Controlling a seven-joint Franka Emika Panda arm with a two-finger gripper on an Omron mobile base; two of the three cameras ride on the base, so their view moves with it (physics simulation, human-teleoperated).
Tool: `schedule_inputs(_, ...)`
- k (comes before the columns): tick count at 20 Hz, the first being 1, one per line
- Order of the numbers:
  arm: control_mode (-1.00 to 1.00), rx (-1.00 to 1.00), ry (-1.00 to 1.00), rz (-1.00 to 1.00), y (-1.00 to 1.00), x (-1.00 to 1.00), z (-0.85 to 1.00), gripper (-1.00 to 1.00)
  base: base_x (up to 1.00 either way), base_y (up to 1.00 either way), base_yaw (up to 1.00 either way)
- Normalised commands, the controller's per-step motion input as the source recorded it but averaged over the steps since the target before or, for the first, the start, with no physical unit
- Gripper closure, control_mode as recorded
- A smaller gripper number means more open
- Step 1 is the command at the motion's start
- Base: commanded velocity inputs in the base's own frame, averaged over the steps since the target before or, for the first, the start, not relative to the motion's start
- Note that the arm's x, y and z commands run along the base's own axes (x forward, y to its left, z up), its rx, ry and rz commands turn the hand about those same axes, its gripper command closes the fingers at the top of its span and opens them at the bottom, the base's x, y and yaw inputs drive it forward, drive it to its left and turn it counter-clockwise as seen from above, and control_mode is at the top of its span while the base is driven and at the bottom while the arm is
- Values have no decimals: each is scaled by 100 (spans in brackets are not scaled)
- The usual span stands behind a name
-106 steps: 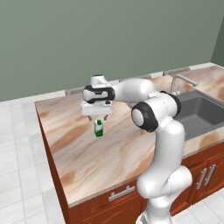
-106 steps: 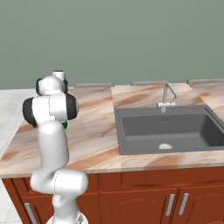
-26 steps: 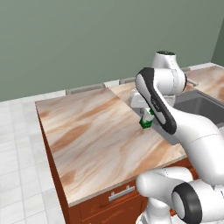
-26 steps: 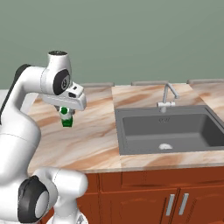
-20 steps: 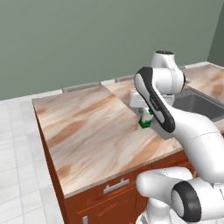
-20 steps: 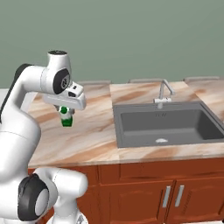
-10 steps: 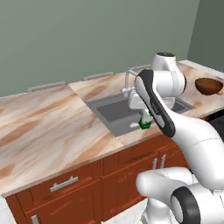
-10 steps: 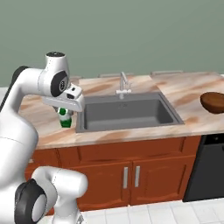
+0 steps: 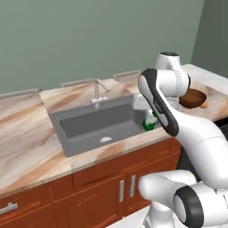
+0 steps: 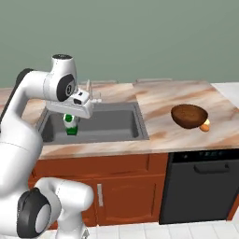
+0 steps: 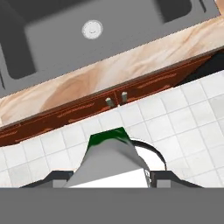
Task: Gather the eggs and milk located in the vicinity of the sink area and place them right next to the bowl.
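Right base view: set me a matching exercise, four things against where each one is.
Things:
1. milk
2. egg
3. bowl
4. tap

Places:
A. on the counter right of the sink, dark and round
B. held in the gripper, over the left part of the basin
C. at the back rim of the basin
D. on the counter, right beside the bowl's right side

Pairs: 1-B, 2-D, 3-A, 4-C
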Motion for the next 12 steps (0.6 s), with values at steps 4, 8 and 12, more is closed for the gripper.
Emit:
schedule_inputs(4, 100, 0, 0, 0, 0, 0, 0, 100, 48, -99, 23)
schedule_inputs(8, 100, 0, 0, 0, 0, 0, 0, 100, 64, -94, 26)
schedule_inputs(12, 100, 0, 0, 0, 0, 0, 0, 100, 65, -92, 26)
